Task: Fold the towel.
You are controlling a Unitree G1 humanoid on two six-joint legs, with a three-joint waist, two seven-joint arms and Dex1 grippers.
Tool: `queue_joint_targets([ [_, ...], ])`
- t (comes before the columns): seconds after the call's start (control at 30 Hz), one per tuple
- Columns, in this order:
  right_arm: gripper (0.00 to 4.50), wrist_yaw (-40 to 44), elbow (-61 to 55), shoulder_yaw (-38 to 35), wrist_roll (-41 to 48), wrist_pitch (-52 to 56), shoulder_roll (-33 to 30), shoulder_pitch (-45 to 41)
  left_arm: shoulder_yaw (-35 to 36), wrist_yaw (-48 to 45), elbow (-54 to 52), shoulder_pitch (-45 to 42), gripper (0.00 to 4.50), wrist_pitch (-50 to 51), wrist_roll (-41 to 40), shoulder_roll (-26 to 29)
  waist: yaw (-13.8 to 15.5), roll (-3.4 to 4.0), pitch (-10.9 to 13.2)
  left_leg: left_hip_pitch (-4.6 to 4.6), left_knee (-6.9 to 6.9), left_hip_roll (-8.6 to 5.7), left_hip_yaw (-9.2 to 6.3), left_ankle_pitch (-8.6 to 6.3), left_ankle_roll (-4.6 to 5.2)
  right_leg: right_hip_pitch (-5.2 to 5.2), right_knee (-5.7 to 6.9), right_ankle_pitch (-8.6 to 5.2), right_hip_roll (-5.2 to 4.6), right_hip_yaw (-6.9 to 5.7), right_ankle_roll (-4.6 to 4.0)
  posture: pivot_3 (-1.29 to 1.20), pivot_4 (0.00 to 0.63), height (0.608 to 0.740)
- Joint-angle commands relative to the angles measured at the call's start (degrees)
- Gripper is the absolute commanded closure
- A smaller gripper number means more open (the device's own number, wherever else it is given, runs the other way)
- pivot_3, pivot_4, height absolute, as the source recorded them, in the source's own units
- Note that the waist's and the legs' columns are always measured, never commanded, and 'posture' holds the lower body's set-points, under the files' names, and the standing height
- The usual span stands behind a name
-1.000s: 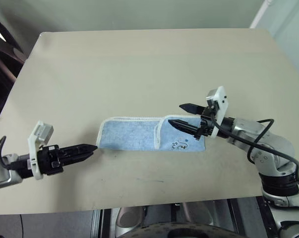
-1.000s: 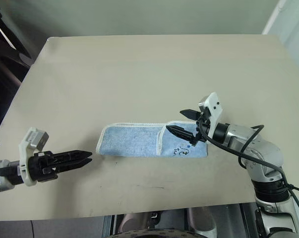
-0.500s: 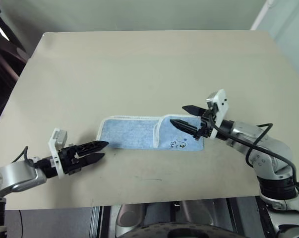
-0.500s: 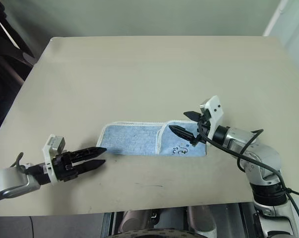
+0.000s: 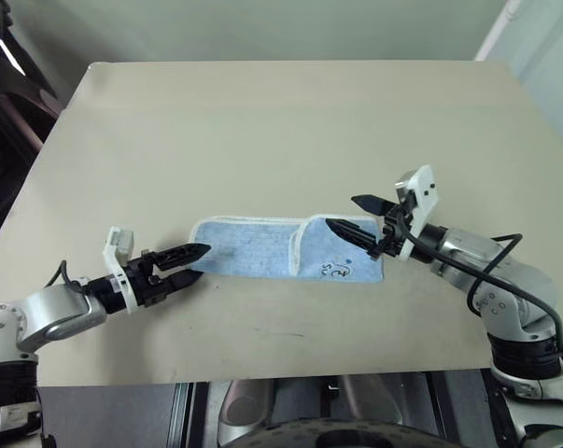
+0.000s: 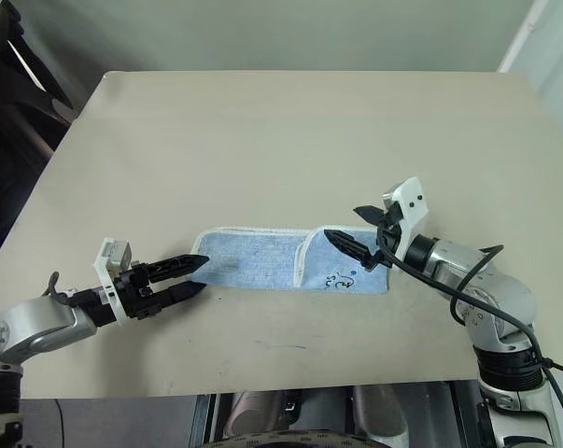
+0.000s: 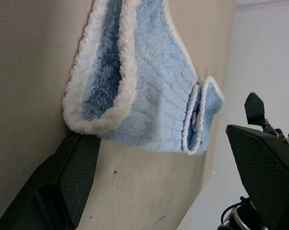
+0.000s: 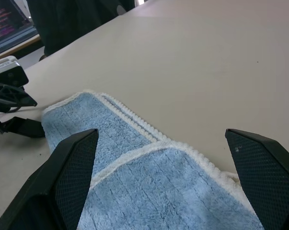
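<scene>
1. Towel (image 5: 286, 248) in the left eye view: a light-blue strip with cream edging lying flat on the tan bench (image 5: 281, 121), nearer the front edge, its right end folded over with black marks beside the fold. The left hand (image 5: 190, 263) is low at the towel's left end, fingers spread, tips just at the cloth's edge. The right hand (image 5: 356, 217) hangs over the folded right end, fingers spread, gripping nothing.
2. Right eye view: the same layout; one left fingertip lies over the towel's left corner, the other on the bench just in front of it.
3. Left wrist view: the towel's near end shows two layers with a gap between them; one black finger (image 7: 70, 175) lies just under that edge. The right hand's fingers appear beyond the far end.
4. Right wrist view: both fingers (image 8: 70, 167) stand wide apart above the folded flap, clear of it. A dark screen (image 8: 7, 26) sits beyond the bench.
</scene>
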Motion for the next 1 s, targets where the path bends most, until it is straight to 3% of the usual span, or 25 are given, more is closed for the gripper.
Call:
queue_joint_targets([
  [0.03, 0.0, -0.9, -1.8, -1.7, 0.7, 0.0, 0.2, -0.4, 1.3, 1.4, 0.6, -0.4, 0.17, -1.5, 0.1, -0.3, 0.0, 0.0, 0.0, 0.0, -0.01, 0.01, 0.0, 0.01, -0.01, 0.0, 0.0, 0.0, 0.01, 0.0, 0.0, 0.0, 0.15, 0.733],
  [0.1, 0.0, -1.0, -1.8, -1.8, 0.6, 0.1, 0.1, -0.4, 1.4, 1.7, 0.6, -0.5, 0.53, -1.6, 0.1, -0.7, -0.1, 0.0, 0.0, 0.0, -0.01, 0.02, -0.01, 0.02, -0.02, 0.0, 0.0, 0.0, 0.04, 0.0, 0.0, 0.0, 0.15, 0.733],
  [0.47, 0.0, -1.4, -2.6, -1.8, 0.6, 0.7, -0.1, 0.1, 0.4, 3.0, -1.8, -0.4, 4.38, -2.5, 0.1, -2.3, -0.1, -0.02, 0.0, -0.02, -0.01, 0.27, 0.01, 0.13, -0.33, -0.03, -0.1, -0.18, 0.28, -0.02, -0.23, 0.0, 0.15, 0.733],
  [0.83, 0.0, -0.6, -3.6, -2.2, 0.6, 0.6, -1.0, 0.7, 0.4, -0.9, -2.2, -2.3, 4.45, -0.6, 0.1, -0.5, 0.0, -0.11, 0.1, -0.03, -0.01, 0.28, 0.02, -0.01, -0.44, -0.03, -0.12, -0.15, 0.28, -0.02, -0.57, 0.0, 0.15, 0.733],
  [1.0, 0.0, 0.6, -5.2, -5.0, 2.8, 0.7, -2.9, 1.4, -3.0, -11.3, -4.0, -11.5, 4.45, 4.4, 6.5, 4.2, 0.4, -0.35, 0.2, -0.07, 0.03, 0.27, -0.02, 0.0, -0.44, -0.03, -0.12, -0.12, 0.31, -0.09, -0.63, 0.0, 0.15, 0.733],
])
